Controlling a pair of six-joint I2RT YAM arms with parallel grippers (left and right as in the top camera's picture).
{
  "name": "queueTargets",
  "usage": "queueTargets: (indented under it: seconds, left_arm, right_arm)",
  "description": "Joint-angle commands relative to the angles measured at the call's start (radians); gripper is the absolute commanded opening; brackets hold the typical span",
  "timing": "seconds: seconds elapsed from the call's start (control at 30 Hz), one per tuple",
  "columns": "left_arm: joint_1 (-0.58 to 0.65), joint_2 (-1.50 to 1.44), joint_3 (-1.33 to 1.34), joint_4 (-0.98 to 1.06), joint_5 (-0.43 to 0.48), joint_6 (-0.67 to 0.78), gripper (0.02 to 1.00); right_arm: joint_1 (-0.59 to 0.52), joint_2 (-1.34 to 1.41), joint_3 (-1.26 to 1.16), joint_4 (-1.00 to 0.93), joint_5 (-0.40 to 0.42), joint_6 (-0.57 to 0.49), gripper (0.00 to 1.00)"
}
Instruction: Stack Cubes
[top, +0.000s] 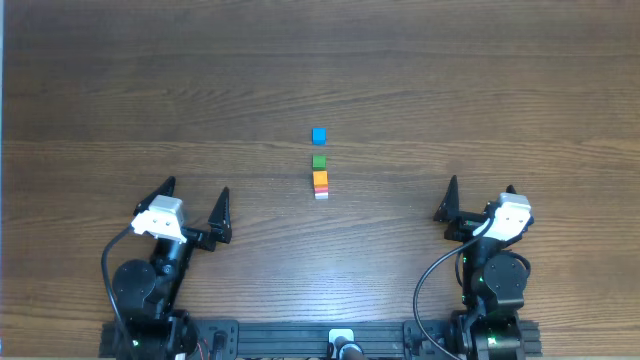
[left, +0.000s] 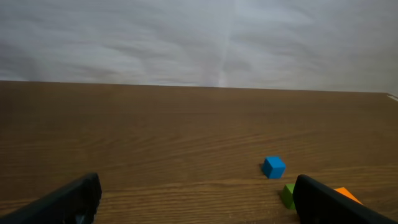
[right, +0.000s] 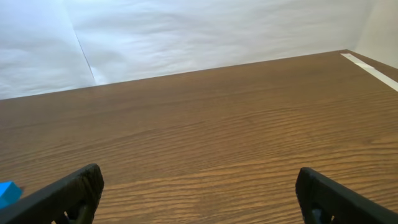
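Row axis: blue cube (top: 319, 136), green cube (top: 319, 161), orange cube (top: 320, 180), running straight away from the arms
Tools: left gripper (top: 196, 188) and right gripper (top: 481, 185) both spread wide

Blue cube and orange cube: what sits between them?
The green cube, between the blue cube and the orange cube, seen in the top view.

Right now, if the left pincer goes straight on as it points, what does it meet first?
Probably nothing: ahead of the left pincer lies bare table. The blue cube sits to the side of that line, though depth is unclear.
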Motion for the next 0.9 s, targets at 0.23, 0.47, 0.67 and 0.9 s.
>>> queueTargets:
  seconds: [0.23,0.47,0.67,0.9]
  left_arm:
    - [0.005,-0.009,-0.009,0.005,0.016,0.018,1.0]
    - [0.005,-0.009,-0.009,0.005,0.016,0.018,1.0]
    - [0.005,-0.009,-0.009,0.005,0.016,0.018,1.0]
    - [0.005,-0.009,-0.009,0.005,0.016,0.018,1.0]
  right_arm:
    - [-0.005,-0.008,-0.005,-0.006,-0.036,0.032,0.991]
    - [-0.002,-0.001,0.005,-0.019,-0.322,0.034,0.993]
    - [-0.002,-0.001,0.092,-0.093,-0.354,0.032,0.993]
    - [-0.001,0.06,0.444,-0.375,-0.343,-0.08,0.991]
